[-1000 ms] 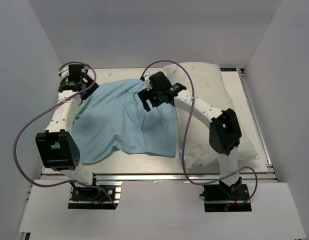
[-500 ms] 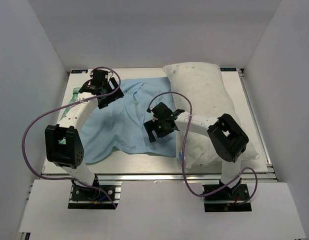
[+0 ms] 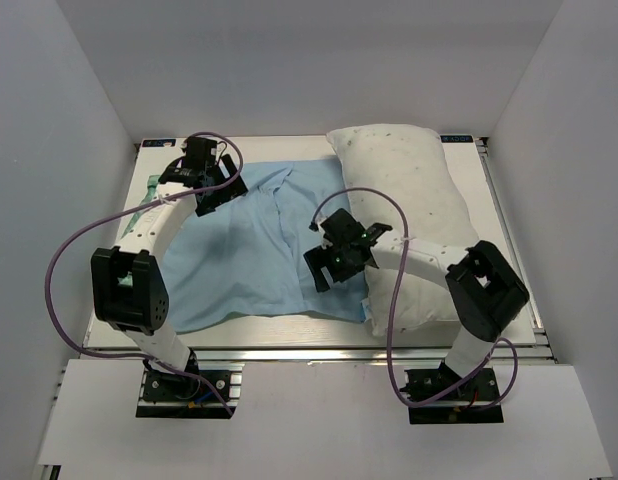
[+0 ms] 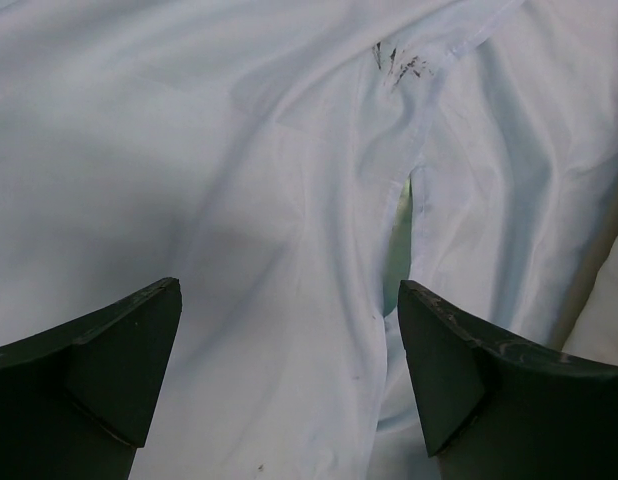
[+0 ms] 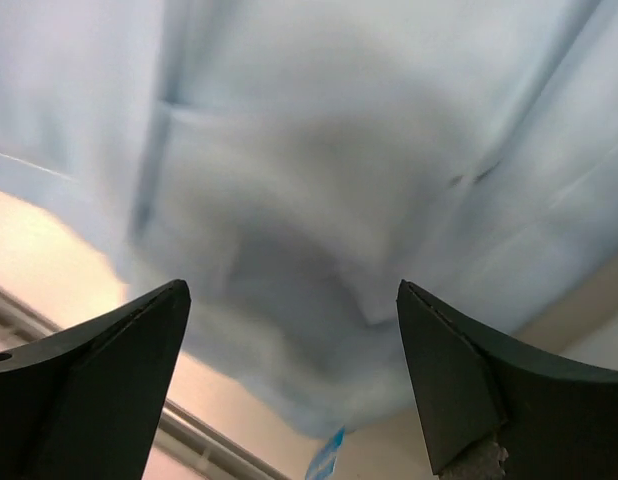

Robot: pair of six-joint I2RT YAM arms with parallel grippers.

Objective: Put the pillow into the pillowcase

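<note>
Top view: the left gripper point(image 3: 221, 193) is seen spread wide and empty over the far left part of the pillowcase point(image 3: 239, 260), which is laid blue face up on the table point(image 3: 494, 215). The right gripper point(image 3: 324, 272), likewise wide apart and empty, is held over the pillowcase's right edge, the pillow point(image 3: 404, 185) just to its right.

Left wrist view: creased blue cloth is seen beyond the parted fingers point(image 4: 109, 360).

Right wrist view: blurred blue cloth is seen beyond the fingers, a blue tag point(image 5: 325, 462) nearer.

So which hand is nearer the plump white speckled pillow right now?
Right. The right hand hangs open over the right edge of the light blue cloth pillowcase, beside the plump white pillow. The left hand is over the far left part of the pillowcase, clearly farther off.
</note>
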